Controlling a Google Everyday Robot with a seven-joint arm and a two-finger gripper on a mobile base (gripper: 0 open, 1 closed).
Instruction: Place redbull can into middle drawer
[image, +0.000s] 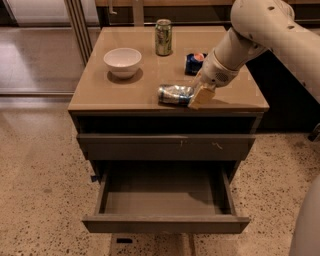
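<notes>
One hand (200, 96) closed on the lying redbull can (175, 93)

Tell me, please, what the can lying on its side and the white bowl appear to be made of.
The redbull can, lying with the gripper at its right end, looks like thin metal: shiny silver-and-blue with bright glints. The bowl looks like glazed ceramic, possibly plastic: smooth, plain white, soft sheen.

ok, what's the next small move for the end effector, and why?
Probably lift the end effector with the redbull can in its grasp. The can lies on its side near the front edge of the cabinet top, the end effector sits at its right end, and the middle drawer is already open below.
</notes>
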